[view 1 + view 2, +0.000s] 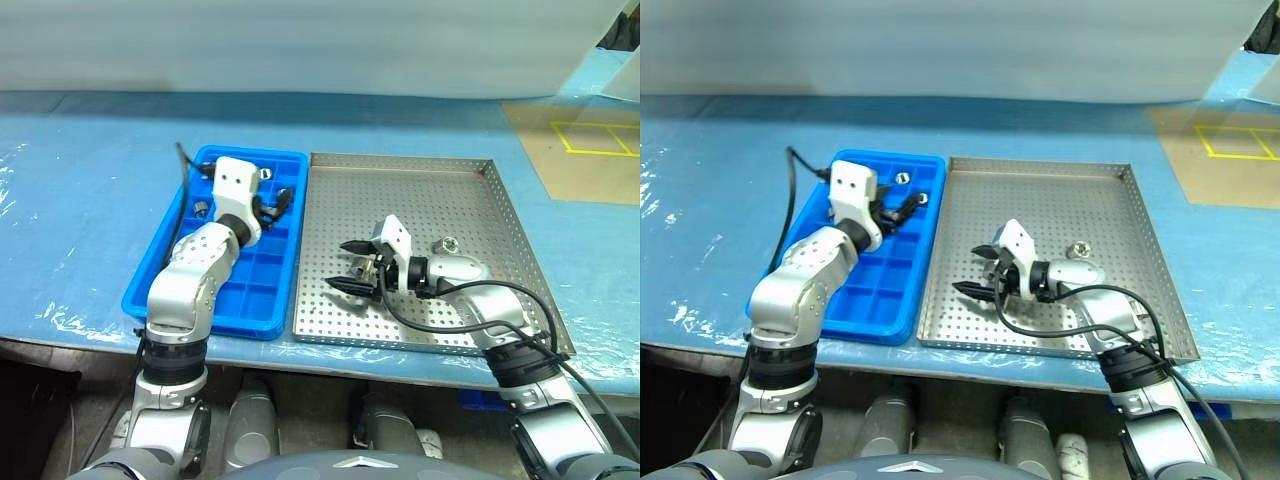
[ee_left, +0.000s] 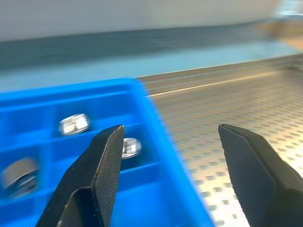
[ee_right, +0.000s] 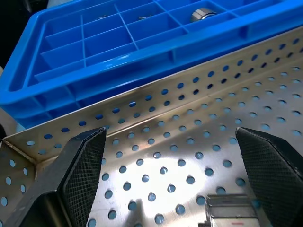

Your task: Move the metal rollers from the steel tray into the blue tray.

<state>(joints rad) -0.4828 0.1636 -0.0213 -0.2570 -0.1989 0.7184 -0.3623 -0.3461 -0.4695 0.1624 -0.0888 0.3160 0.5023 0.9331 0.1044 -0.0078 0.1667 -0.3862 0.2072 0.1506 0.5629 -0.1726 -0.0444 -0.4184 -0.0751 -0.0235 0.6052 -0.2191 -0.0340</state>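
1. Blue sheeting covers the desk (image 1: 80, 200); a pale wall runs along its far side, and a tan floor patch with yellow tape lines lies at the far right.
2. Two trays sit side by side, rims touching: blue tray (image 1: 165, 262) on the robot's left, steel tray (image 1: 400, 190) on its right.
3. Left gripper (image 1: 902, 211): jaws apart at a moderate gap, nothing between them. It hangs over the far part of the blue tray, pointing toward the steel tray.
4. Left wrist view: two rollers (image 2: 74, 124) lie in blue tray compartments just beyond the left gripper's one finger (image 2: 102, 161). A third roller (image 2: 19, 175) lies farther off on that same side, blurred. The other finger stands over the steel tray's perforated floor.
5. Right gripper (image 1: 350, 267): jaws spread wide, gripping nothing. It sits low over the steel tray's floor, pointing toward the blue tray.
6. Right wrist view: a roller and perforated floor lie between the jaws. Ahead of them is the steel tray's holed rim, then the blue tray wall. One roller (image 3: 202, 15) shows in a far compartment.
7. Another roller (image 1: 447, 244) rests on the steel tray floor, behind the right gripper beside its wrist, well apart from the jaws.
8. Rollers seen in the blue tray from the head views: one near the far rim (image 1: 901, 178), others close to the left gripper. The exact count is unclear.
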